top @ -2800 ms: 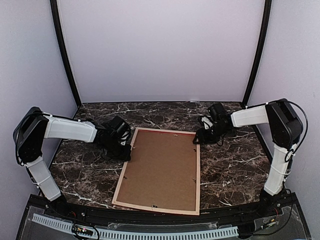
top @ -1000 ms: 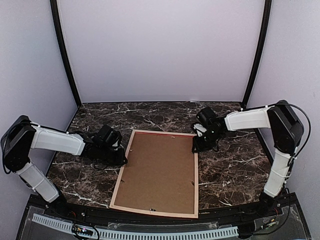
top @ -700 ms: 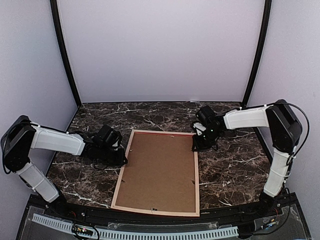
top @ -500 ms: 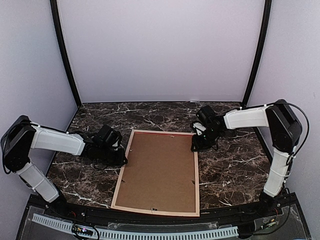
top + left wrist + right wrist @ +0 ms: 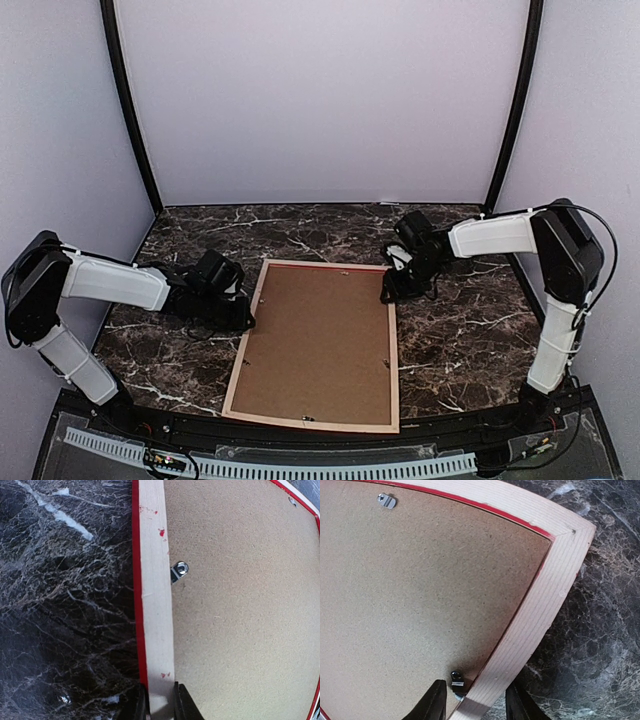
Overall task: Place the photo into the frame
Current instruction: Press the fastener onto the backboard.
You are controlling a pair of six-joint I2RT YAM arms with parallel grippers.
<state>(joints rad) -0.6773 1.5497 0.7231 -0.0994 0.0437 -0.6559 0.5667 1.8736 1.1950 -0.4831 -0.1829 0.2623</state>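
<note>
The frame [image 5: 156, 605] looks stiff, light; hold its thin rails. Left tool [image 5: 160, 702] clenches one; right tool [image 5: 475, 700] straddles another, released.

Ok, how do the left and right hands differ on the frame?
The left hand pinches the left rail of the frame partway along; the right hand straddles the right rail near the far corner. The left hand is closed on the wood; the right hand stands wider than its rail. Both are at the frame's edges.
</note>
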